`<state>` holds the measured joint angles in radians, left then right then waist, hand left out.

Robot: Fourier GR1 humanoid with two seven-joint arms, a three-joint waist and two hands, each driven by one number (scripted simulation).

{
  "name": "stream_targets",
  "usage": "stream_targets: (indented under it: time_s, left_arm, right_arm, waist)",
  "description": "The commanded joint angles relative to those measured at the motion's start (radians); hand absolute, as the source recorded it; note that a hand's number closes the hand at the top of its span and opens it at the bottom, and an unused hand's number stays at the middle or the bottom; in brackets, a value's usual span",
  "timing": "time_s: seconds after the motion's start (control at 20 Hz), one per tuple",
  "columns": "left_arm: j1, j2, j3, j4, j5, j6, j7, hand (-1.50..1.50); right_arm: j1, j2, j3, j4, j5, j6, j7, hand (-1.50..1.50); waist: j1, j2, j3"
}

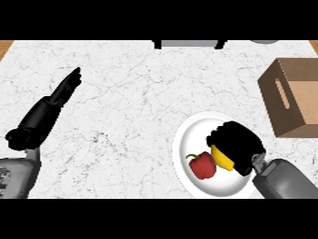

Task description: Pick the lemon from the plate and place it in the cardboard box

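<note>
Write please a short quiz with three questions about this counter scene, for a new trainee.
1. True or false: the lemon lies in the cardboard box.
2. Which hand is over the plate? A) left hand B) right hand
3. What red thing lies beside the lemon?

Key: 1. False, it is on the plate. 2. B. 3. A red pepper.

No legible text or labels.

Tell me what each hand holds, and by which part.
The right hand is curled over the lemon on the plate, covering its far end. The left hand, fingers straight, holds nothing.
</note>
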<state>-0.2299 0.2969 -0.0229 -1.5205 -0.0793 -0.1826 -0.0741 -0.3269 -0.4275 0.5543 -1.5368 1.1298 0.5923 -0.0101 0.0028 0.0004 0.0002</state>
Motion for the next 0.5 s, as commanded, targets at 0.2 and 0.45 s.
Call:
stream_targets:
  time_s: [0.2,0.45]
  left_arm:
    - [-0.021,-0.018,0.018,-0.029,-0.008,-0.017,0.056,0.00]
    - [0.033,-0.040,-0.014,-0.066,-0.039,0.001,0.048,0.00]
  right_arm:
    - [-0.004,0.017,0.001,0.026,0.092,-0.155,-0.133,1.50]
    - [0.104,-0.064,0.015,-0.068,0.031,-0.283,-0.328,1.50]
  waist:
    - [-0.002,-0.001,0.000]
    - [-0.009,-0.004,0.000]
